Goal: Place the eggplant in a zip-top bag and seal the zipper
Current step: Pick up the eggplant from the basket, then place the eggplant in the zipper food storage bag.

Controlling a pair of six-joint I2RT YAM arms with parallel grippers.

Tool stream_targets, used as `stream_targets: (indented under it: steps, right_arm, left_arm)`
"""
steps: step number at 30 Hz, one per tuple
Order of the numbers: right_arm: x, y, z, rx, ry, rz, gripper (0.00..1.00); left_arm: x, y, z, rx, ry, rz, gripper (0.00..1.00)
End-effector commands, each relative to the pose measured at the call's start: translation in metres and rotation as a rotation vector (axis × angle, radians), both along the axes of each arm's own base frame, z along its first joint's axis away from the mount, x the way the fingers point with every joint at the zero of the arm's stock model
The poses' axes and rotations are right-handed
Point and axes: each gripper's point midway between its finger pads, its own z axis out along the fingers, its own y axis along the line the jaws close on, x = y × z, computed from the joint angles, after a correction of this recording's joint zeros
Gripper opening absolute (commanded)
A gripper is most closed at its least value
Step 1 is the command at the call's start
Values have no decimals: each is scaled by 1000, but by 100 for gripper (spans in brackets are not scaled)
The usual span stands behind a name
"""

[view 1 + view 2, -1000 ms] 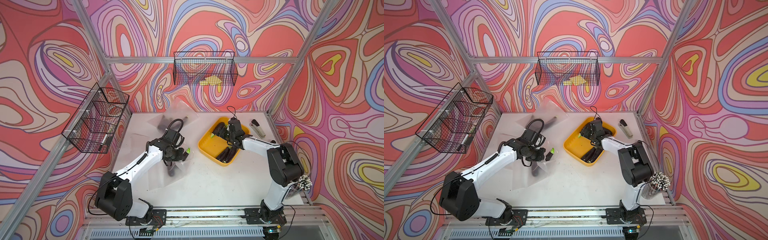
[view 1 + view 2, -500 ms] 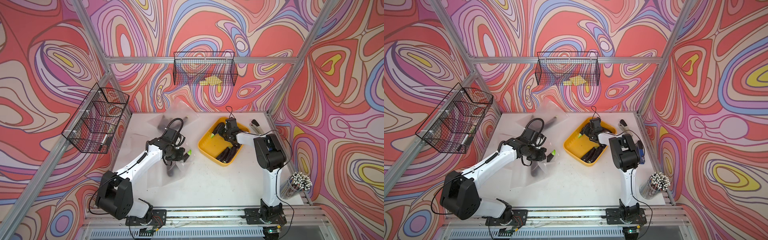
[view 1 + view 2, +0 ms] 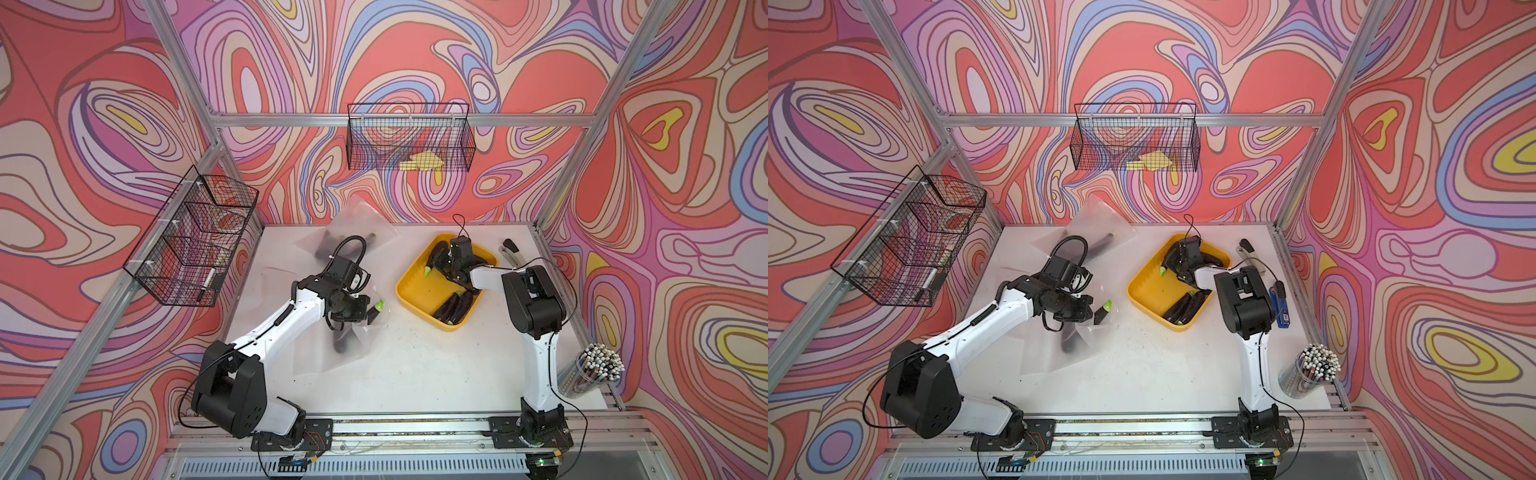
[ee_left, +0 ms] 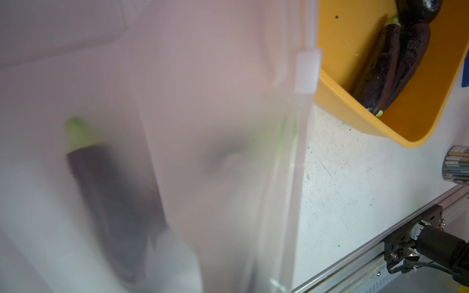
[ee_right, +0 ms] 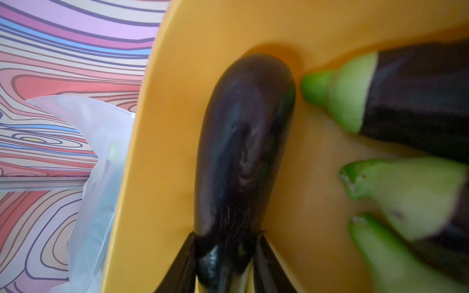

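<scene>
My left gripper (image 3: 362, 311) is shut on the edge of a translucent zip-top bag (image 3: 332, 357) near the table's middle; the film hides its fingers. In the left wrist view the bag (image 4: 203, 126) fills the left part of the picture. Its white slider (image 4: 307, 71) sits on the zipper, and a dark eggplant (image 4: 106, 192) with a green stem shows through the film. My right gripper (image 5: 227, 234) is down in the yellow tray (image 3: 415, 299), and both fingers (image 5: 189, 253) press the sides of a purple eggplant (image 5: 243, 142).
Other eggplants (image 3: 453, 307) lie in the tray. A second bag (image 3: 353, 237) lies by the back wall. A stapler (image 3: 513, 251) is right of the tray and a pencil cup (image 3: 594, 370) stands at the front right. Wire baskets (image 3: 191, 245) hang on the walls.
The right arm's elbow swung in and rose while its gripper went down into the tray. Its jaws narrowed onto the eggplant. The left arm and the bag did not move.
</scene>
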Motion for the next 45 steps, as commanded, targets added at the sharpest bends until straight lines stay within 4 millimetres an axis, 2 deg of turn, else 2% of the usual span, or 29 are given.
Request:
stream_targets:
  steps: [1,5,8,11,13,15,18,21,24,28,31,38,42,45]
  right_arm:
    - [-8,-5,42,-20,-76,23,32]
    - [-34,-7,84,-21,-136,60,32]
    - [-62,4,111,-23,-182,104,32]
    - [-96,33,139,2,-261,157,32]
    - [-121,67,152,17,-313,199,33]
    - [-144,102,161,49,-366,240,33]
    - [-176,143,165,96,-412,283,33]
    - [-200,168,158,102,-419,310,33]
    - [-222,178,155,82,-452,309,33]
    - [-238,185,148,46,-488,295,33]
    - [-235,188,142,38,-525,267,33]
    - [-222,186,163,-11,-612,209,34]
    - [-219,187,157,-39,-614,213,35]
    - [-229,197,140,-36,-565,276,35]
  left_arm:
    - [4,4,8,2,-21,2,0]
    - [7,-2,7,-20,-9,2,0]
    - [11,-7,8,-43,-2,8,0]
    - [13,-13,10,-77,14,15,0]
    - [12,-19,12,-116,30,11,0]
    - [11,-23,15,-145,46,15,0]
    - [10,-25,19,-188,64,32,0]
    - [8,-20,22,-220,78,62,0]
    - [9,-18,26,-259,84,86,0]
    - [8,-26,33,-344,95,67,0]
    - [3,-38,40,-432,128,4,0]
    - [-4,-27,39,-369,122,14,0]
    - [1,-22,40,-369,118,46,0]
    - [12,-18,48,-424,96,104,0]
